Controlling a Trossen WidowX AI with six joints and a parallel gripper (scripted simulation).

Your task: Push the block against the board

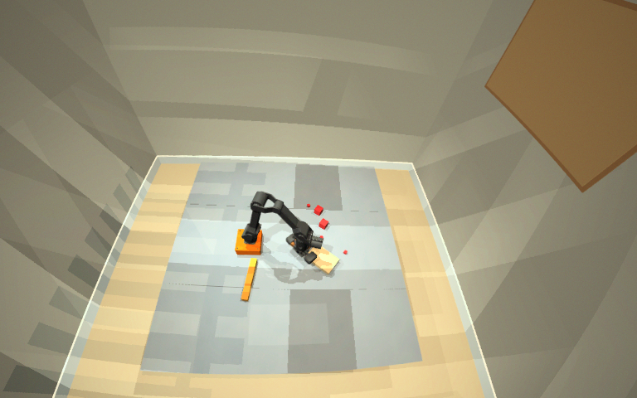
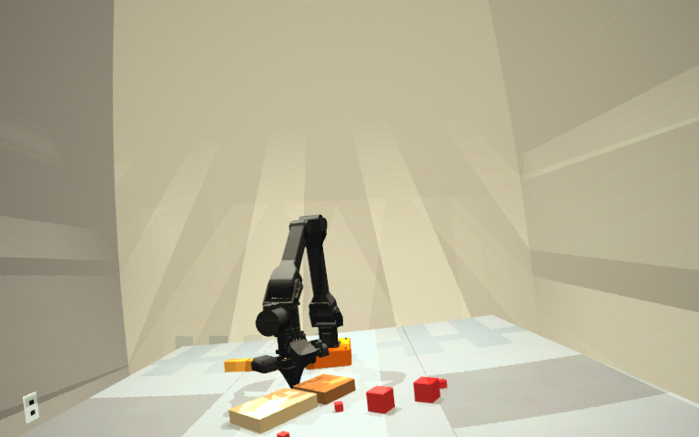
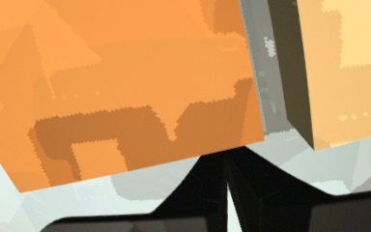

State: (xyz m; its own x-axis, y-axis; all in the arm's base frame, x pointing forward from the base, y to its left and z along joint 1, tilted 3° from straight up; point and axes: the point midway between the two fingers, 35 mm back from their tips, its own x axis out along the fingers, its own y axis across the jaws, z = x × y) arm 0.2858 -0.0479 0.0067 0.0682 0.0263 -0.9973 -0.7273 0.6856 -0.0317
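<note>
The orange square block lies flat between the arm's base and the tan board. In the top view the arm hides most of the block. The wrist view shows a narrow gap between the block's side and the board. Their facing sides look nearly parallel, and the board's near end reaches a little past the block's near edge. My gripper is shut and empty. Its tips are low at the block's near side, close to the corner by the board; contact is unclear.
Two red cubes and several tiny red ones lie near the pair. A long yellow-orange bar lies beside the orange arm base.
</note>
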